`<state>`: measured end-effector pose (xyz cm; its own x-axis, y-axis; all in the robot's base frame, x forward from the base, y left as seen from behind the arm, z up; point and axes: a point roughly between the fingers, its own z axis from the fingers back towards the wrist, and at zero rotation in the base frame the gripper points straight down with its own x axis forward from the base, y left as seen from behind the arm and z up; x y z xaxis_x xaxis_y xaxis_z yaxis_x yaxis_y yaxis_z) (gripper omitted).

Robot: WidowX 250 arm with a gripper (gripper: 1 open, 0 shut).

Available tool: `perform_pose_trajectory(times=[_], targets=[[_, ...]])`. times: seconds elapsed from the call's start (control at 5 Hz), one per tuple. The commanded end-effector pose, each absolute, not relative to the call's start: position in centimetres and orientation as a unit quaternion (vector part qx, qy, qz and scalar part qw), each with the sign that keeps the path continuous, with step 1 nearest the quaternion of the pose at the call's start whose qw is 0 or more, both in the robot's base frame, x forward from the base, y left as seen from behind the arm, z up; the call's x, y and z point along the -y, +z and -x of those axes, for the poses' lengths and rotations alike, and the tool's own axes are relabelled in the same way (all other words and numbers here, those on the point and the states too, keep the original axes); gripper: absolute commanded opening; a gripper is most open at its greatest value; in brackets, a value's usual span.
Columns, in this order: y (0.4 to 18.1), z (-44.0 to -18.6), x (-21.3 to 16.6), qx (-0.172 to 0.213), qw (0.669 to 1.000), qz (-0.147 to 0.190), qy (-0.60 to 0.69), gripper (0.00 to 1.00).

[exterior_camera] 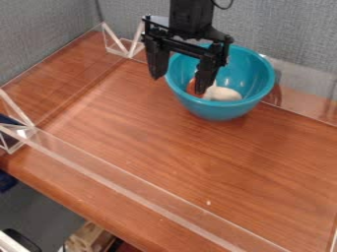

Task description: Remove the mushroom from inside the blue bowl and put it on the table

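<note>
The blue bowl (pixel 227 87) is sitting toward the far end of the reddish-brown wooden surface (pixel 158 148), which is shining under the light and is edged by low clear walls (pixel 105 192), with a grey backdrop (pixel 53 30) rising behind the bowl. The mushroom (pixel 223 94) is lying inside the bowl, its cream part showing and its orange-red part toward the bowl's left side. The black gripper (pixel 186 65) is hanging point-down over the bowl's left rim, its fingers (pixel 208 73) standing wide apart and holding nothing.

Grey fabric backdrop (pixel 53 25) behind the clear-walled enclosure
</note>
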<state>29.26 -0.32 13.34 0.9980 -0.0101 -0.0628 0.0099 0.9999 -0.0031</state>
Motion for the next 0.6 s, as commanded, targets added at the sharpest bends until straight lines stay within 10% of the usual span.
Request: perform_pose_trajectory(times=[0.0, 0.4], targets=[[12.7, -30.0, 0.4, -0.033, 0.999, 0.003, -0.002, 1.00], [11.7, -33.1, 0.5, -0.023, 1.000, 0.010, 0.011, 1.00]])
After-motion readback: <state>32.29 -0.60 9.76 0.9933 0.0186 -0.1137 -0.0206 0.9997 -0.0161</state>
